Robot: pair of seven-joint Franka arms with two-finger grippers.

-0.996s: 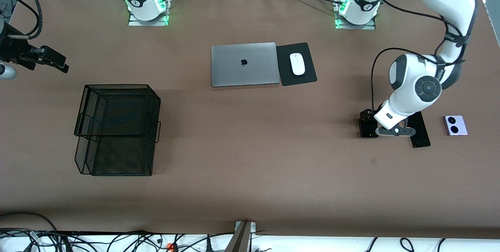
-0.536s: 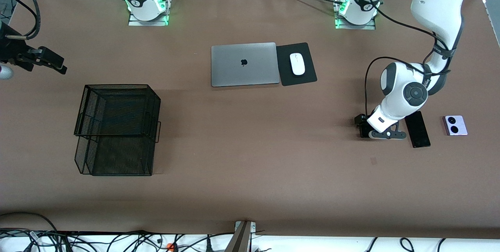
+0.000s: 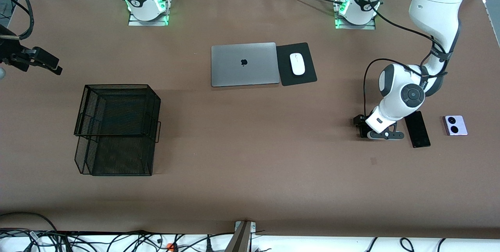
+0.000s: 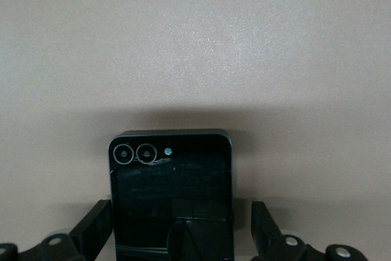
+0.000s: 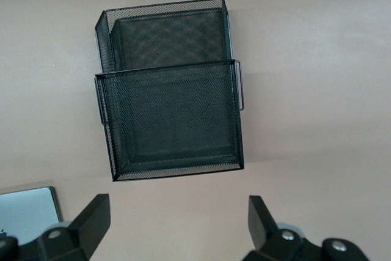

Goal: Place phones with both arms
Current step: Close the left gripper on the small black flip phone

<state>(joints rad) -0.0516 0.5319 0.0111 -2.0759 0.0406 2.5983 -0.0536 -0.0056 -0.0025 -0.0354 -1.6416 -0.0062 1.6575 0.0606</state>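
Bare brown table along the near edge, much free room. Toward the left arm's end, the left gripper is low w/ fingers spread, the squarish black flip phone between them. Just beside lie the long slim black slab phone and the lavender-white phone. The right gripper hangs spread over the right arm's end, the black wire-mesh tray below.

The only sign to read is the dark apple-shaped mark in the middle of the closed grey laptop's lid on the bench, and no words or numbers can be read on any other thing in the pictures.
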